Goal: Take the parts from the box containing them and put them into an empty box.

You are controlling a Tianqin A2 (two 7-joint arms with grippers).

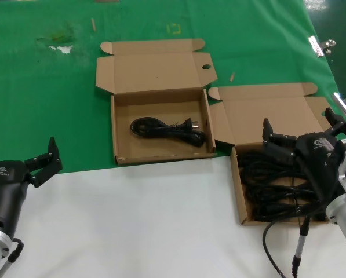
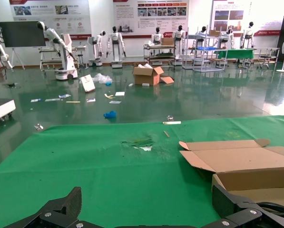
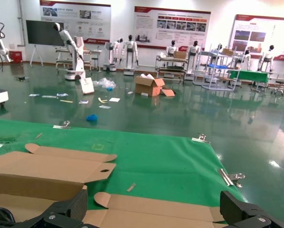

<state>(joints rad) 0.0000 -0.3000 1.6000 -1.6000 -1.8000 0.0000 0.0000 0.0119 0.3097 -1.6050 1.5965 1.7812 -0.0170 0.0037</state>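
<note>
Head view: two open cardboard mailer boxes on the worktop (image 1: pixel 149 220), which is part green cloth, part white. Left box (image 1: pixel 121 130) holds a single black power cord (image 1: pixel 170 130), bundled, lying across the tray floor. Right box (image 1: pixel 238 191) is packed with a pile of power cords (image 1: pixel 265 185). Right claw (image 1: pixel 303 130) hangs over the full box, above the pile, fingers spread wide, nothing held; contact with the cords can't be told from here. Left claw (image 1: pixel 45 162) sits at the worktop's near left edge, well apart from both boxes, fingers spread, empty.

Left wrist view: left claw fingertips (image 2: pixel 65 206) show wide apart, nothing between them. Green cloth ahead, the one-cord box's lid flap (image 2: pixel 227 159) beyond, a bit of cord (image 2: pixel 275 206) visible just past one fingertip.

Right wrist view: right claw fingertips (image 3: pixel 75 204) far apart, empty. Full box's lid flap (image 3: pixel 156 209) lies between them; the other box's lid with its round hole (image 3: pixel 104 170) is alongside.
</note>
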